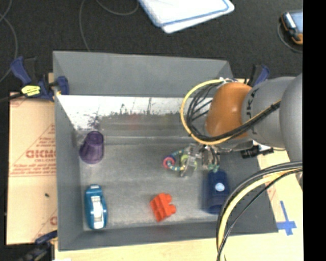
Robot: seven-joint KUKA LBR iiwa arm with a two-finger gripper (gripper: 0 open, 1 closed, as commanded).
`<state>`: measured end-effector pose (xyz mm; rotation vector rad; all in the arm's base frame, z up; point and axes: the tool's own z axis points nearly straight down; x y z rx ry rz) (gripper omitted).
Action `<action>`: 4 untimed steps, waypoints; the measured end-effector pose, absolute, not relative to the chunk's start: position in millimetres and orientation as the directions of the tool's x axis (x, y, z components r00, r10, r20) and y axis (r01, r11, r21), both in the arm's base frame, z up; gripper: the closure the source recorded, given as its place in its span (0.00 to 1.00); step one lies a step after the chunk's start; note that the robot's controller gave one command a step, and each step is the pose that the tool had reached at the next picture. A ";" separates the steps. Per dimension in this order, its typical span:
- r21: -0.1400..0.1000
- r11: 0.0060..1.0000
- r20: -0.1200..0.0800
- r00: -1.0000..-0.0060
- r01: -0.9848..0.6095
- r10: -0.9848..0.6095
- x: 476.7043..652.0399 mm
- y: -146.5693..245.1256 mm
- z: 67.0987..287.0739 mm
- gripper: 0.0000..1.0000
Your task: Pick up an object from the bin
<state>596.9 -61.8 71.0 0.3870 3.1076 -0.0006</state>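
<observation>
Multicoloured ringed toy (173, 163) just beside gripper (197, 162), right of centre; gripper state: cannot tell.

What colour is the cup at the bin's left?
The cup is purple, seen in the camera view.

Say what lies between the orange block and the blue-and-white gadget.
Camera view: only bare grey bin floor between the chunky orange block and the blue-and-white gadget.

**Hidden and indistinct regions**

My gripper (197, 159), right of centre, is partly hidden beneath my orange cover (228, 109) and cables (196, 114). The small multicoloured thing (173, 162) beside it is too blurred to identify. The white, blue-edged thing (183, 10) is cut off by the upper edge.
</observation>
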 end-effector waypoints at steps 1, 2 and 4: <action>0.004 0.952 -0.016 -0.952 0.306 0.306 599.6 -66.1 71.1 1.00; 0.003 0.952 -0.016 -0.952 0.305 0.305 599.5 -66.2 71.1 1.00; 0.005 0.946 -0.022 -0.946 0.324 0.324 599.0 -66.5 70.9 1.00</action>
